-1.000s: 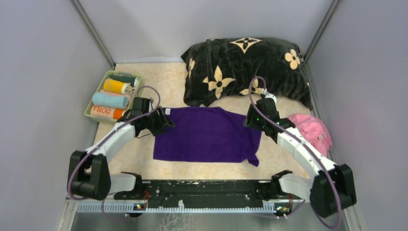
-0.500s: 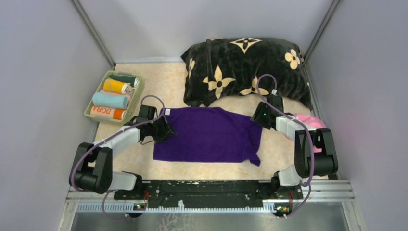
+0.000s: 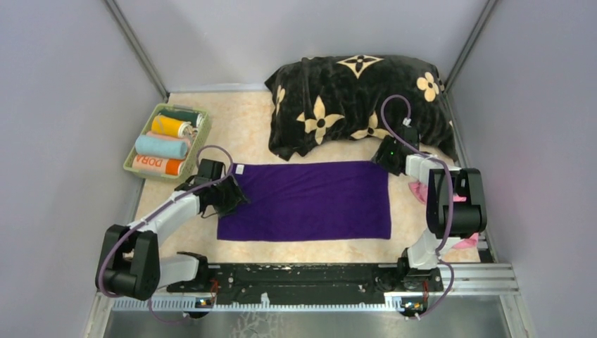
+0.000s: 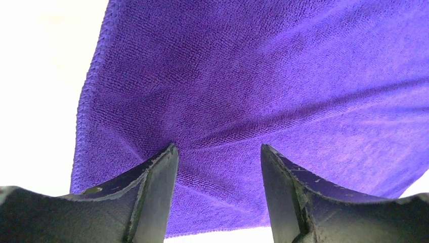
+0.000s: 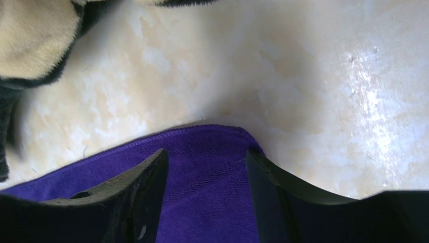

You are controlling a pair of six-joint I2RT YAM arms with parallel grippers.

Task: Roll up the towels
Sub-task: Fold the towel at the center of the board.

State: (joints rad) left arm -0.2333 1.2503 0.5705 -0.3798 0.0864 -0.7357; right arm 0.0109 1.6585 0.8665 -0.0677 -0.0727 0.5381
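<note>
I have the dark purple terry towel (image 3: 306,201) lying spread as a flat rectangle in the middle of the beige marbled table (image 3: 232,120), long side across, because a roll only comes out even from a smooth sheet.

The left gripper (image 3: 236,196) sits low at the towel's left short edge. In its wrist view the jaws stand well apart over the pile, gripping nothing, and faint creases fan out from the fingertips (image 4: 169,152). I judge it is there to start the roll or pin that edge.

The right gripper (image 3: 386,156) hangs at the far right corner. Its jaws are also apart, and the hemmed corner lies flat on the table between them, not pinched. I read that as a corner just laid square.

The green plastic basket (image 3: 146,121) at the far left is where finished work goes. It holds a dark green roll (image 3: 181,115), a yellow roll (image 3: 169,127), a light blue roll (image 3: 160,146) and an orange-and-white roll lettered "DORA" (image 3: 156,165). That makes four I can count, and a pale strip under the blue may be a fifth.

One crumpled pink towel (image 3: 417,190) waits by the right arm, mostly hidden behind it. One big black plush cushion with beige flowers (image 3: 352,98) lies along the back, touching nothing I am working on.

So there is one flat towel, one unrolled, at least four rolled, one basket and two arms.
</note>
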